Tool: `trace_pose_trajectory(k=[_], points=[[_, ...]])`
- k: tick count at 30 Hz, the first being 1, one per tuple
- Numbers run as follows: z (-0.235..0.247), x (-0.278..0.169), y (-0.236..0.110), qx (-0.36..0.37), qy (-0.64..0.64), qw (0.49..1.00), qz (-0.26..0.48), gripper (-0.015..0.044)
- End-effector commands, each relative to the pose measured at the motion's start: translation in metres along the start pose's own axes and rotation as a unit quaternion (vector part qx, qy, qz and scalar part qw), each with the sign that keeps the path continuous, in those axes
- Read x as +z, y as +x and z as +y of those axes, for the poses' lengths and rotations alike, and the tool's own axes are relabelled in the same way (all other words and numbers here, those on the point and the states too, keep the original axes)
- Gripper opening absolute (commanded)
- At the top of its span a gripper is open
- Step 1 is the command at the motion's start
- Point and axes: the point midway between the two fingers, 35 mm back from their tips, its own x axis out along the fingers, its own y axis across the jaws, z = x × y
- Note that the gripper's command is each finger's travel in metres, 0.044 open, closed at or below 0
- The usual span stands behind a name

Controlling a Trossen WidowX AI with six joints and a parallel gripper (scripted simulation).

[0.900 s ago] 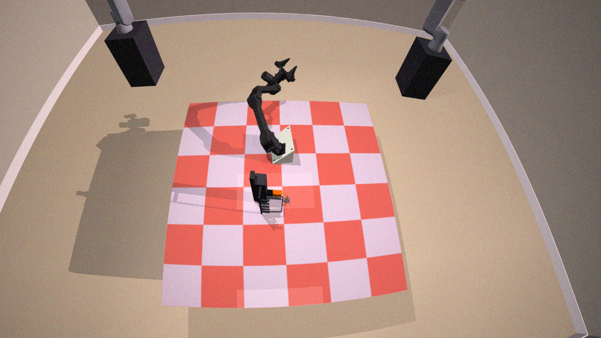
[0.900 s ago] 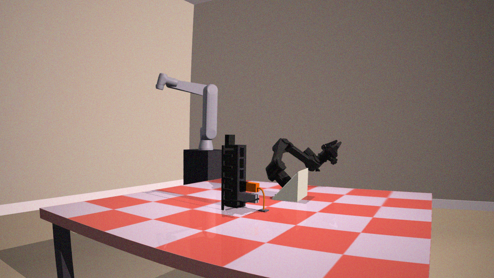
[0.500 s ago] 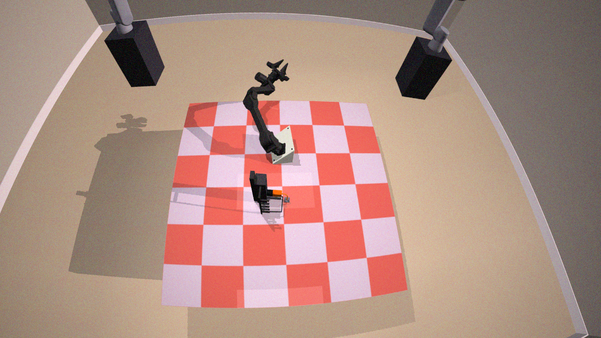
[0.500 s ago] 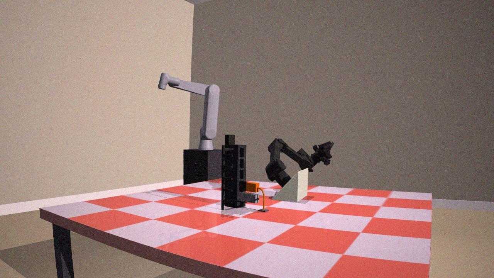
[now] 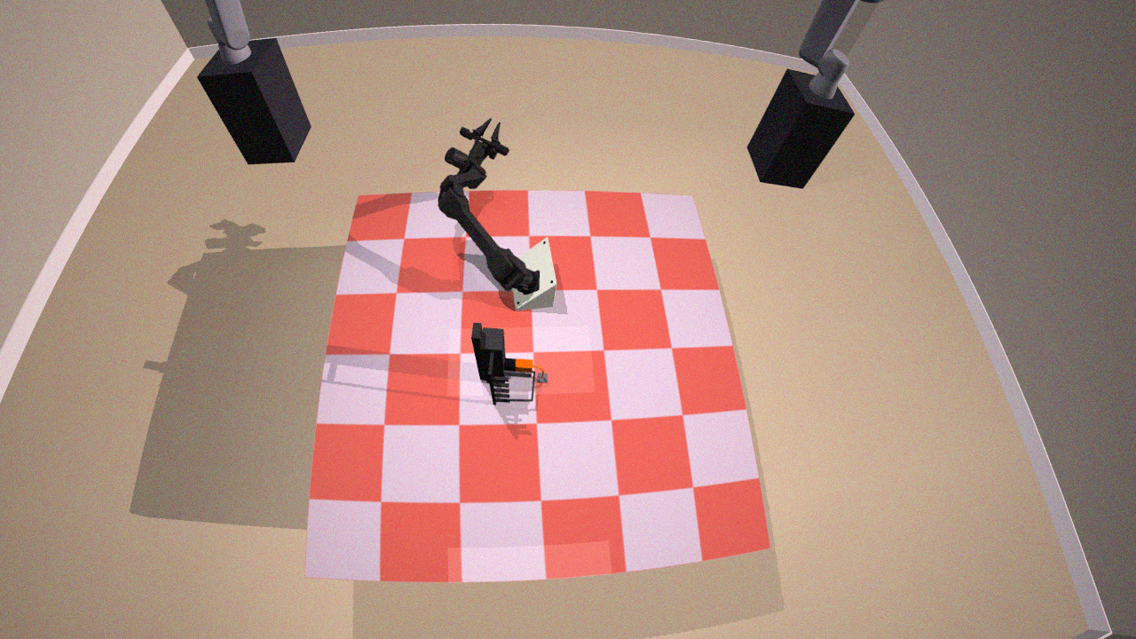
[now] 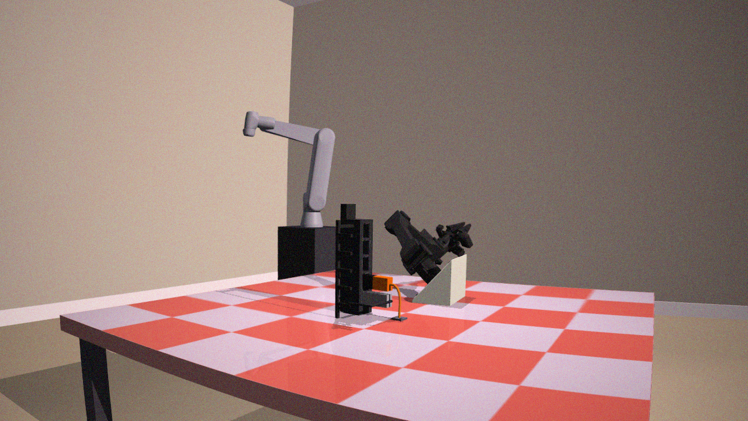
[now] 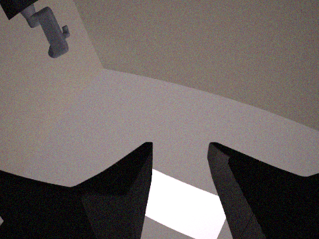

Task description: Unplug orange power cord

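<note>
The black power strip (image 5: 488, 353) (image 6: 353, 261) stands upright like a tower near the middle of the checkered table (image 5: 658, 445) (image 6: 470, 355). The orange plug (image 5: 522, 364) (image 6: 383, 282) sits in its lower side, and the thin orange cord (image 5: 542, 373) (image 6: 398, 302) arcs down to the table. My gripper (image 5: 485, 127) (image 6: 460, 227) (image 7: 181, 150) is far from them, raised beyond the table's back edge and pointing away. Its fingers stand partly apart with nothing between them. The wrist view shows walls, ceiling and a grey arm, not the strip.
My arm rises from a pale wedge mount (image 5: 544, 258) (image 6: 449, 282) behind the strip. Two black pedestals (image 5: 254, 98) (image 5: 798, 127) with grey arms stand on the floor past the table; one of them (image 6: 300, 251) shows behind the strip.
</note>
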Motion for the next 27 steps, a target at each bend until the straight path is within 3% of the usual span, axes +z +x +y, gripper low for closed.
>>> trace_pose_trajectory(k=[1, 14, 27], points=[[-0.036, 0.001, -0.033, -0.036, 0.046, 0.998, -0.038, 0.0160], [-0.123, -0.015, -0.130, -0.117, 0.174, 0.967, -0.146, 0.0160], [-0.187, -0.053, -0.238, -0.173, 0.296, 0.899, -0.272, 0.0160]])
